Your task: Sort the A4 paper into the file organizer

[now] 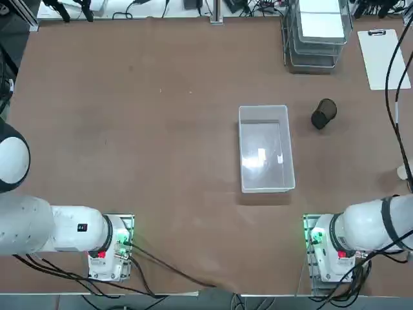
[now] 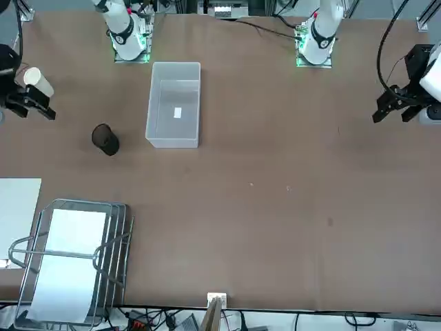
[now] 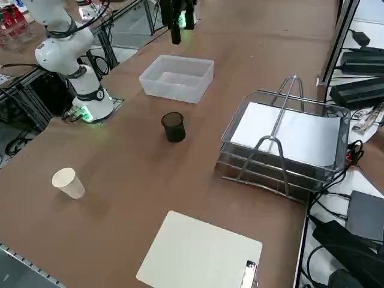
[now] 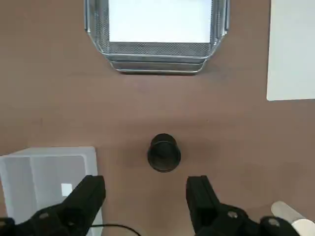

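The A4 paper (image 3: pixel 294 135) lies flat and white in the top tier of the file organizer (image 3: pixel 264 174), a silver wire-mesh rack at the table's far right corner. The wrist view shows the same paper (image 4: pixel 160 19) inside the organizer (image 4: pixel 157 54). My right gripper (image 4: pixel 145 196) hangs high over the table, well back from the rack. It is open, with nothing between its black fingers (image 4: pixel 88 196). A small black cup (image 4: pixel 164 153) on the table shows just beyond the fingertips.
A clear plastic bin (image 1: pixel 266 150) sits mid-table, with the black cup (image 1: pixel 323 114) to its right. A clipboard with a white sheet (image 1: pixel 382 57) lies beside the organizer (image 1: pixel 312 59). A paper cup (image 3: pixel 68 183) lies near the right edge.
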